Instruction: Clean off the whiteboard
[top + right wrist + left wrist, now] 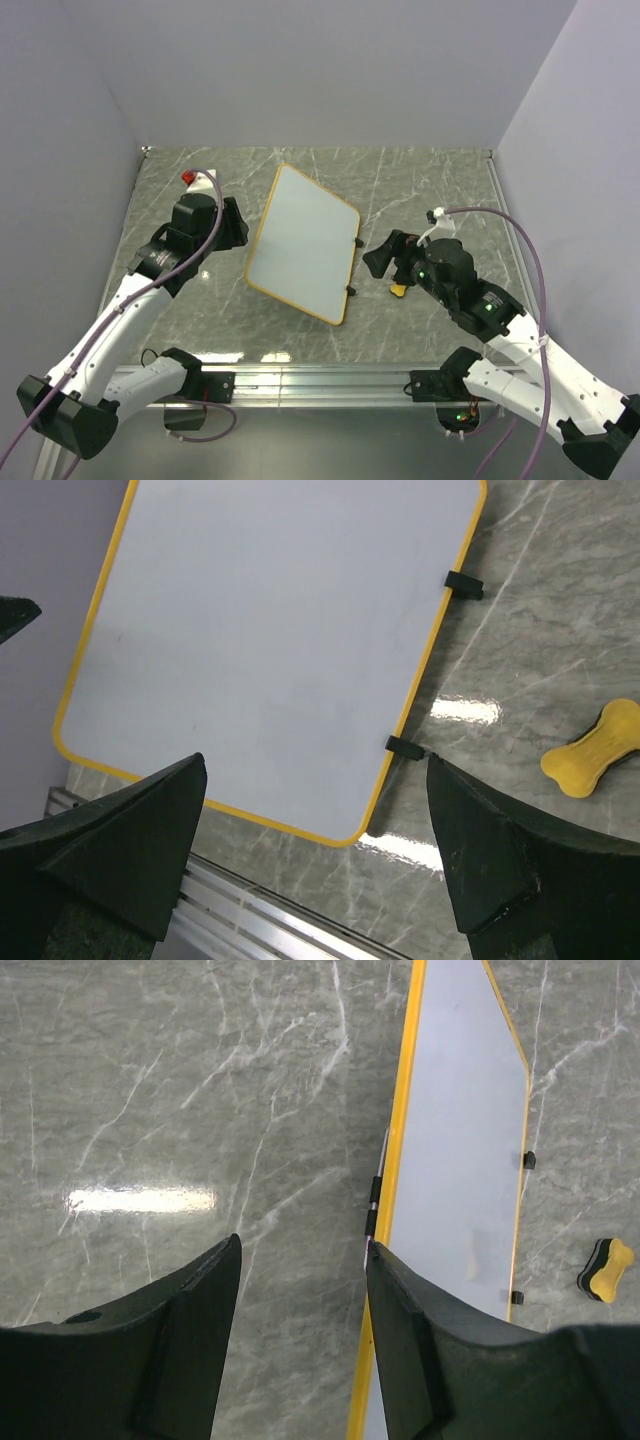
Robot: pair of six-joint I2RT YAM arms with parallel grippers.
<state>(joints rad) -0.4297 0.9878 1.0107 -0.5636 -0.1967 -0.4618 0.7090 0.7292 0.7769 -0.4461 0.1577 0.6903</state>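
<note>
The flat, round-cornered whiteboard [303,243], thinly framed in yellow-orange, is propped up at a slant on the glossy veined tabletop [420,180] between the left end effector [303,1245], gaping partway and empty, and the right end effector [315,765], gaping wide and gripping nothing.

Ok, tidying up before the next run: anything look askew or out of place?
The whiteboard stands turned at an angle to the edges of the table. The eraser lies loose beside it. Nothing looks spilled or damaged.
</note>
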